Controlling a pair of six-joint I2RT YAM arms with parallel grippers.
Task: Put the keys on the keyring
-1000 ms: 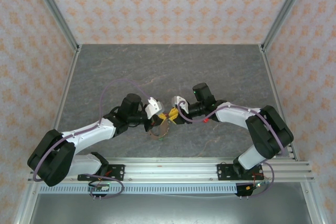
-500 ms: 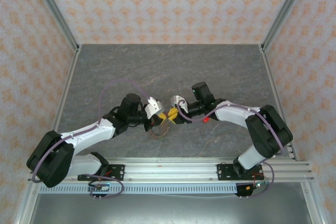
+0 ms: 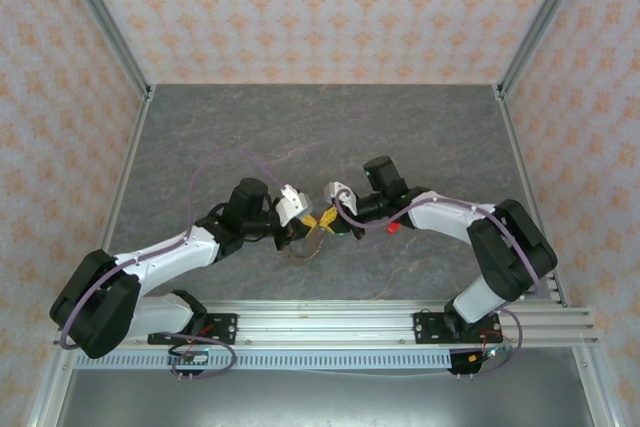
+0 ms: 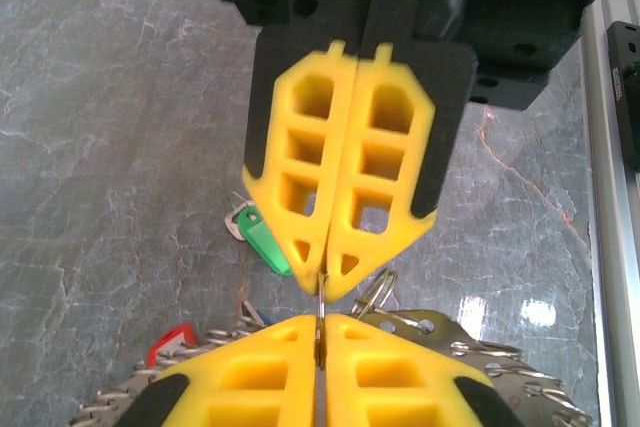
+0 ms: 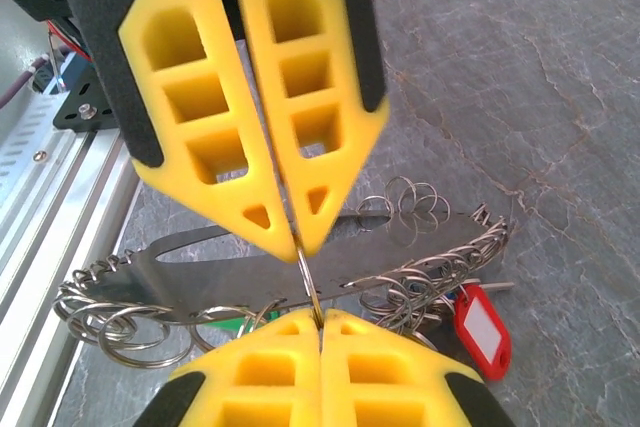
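Seen from overhead, the two arms reach in from the near edge and meet tip to tip slightly near of the centre of the grey marbled tabletop (image 3: 430,137). The left fingers (image 4: 250,382), yellow and ribbed, are nearly closed, with a narrow gap between them. A thin wire split ring (image 4: 320,312) stands upright in the seam between them. The right fingers (image 4: 385,172) face them from the opposite side, closed, and their tips pinch the upper part of the same ring. Both pairs are therefore at this one ring, which bridges the small gap between the two sets of tips. Directly beneath this meeting point is the keyring (image 5: 250,267), which we read as a loop of flat metal strip hung along its edge with many small wire rings. In the overhead view it shows as a small brownish loop just near of the fingertips, and we cannot tell whether all of it rests on the tabletop. A green-tagged key (image 4: 262,239) lies on the tabletop under the fingertips, beside the cluster of rings. A red-tagged key (image 5: 482,325) lies at the far side of the keyring, touching its outer rings. We cannot tell whether either key is threaded onto the keyring.
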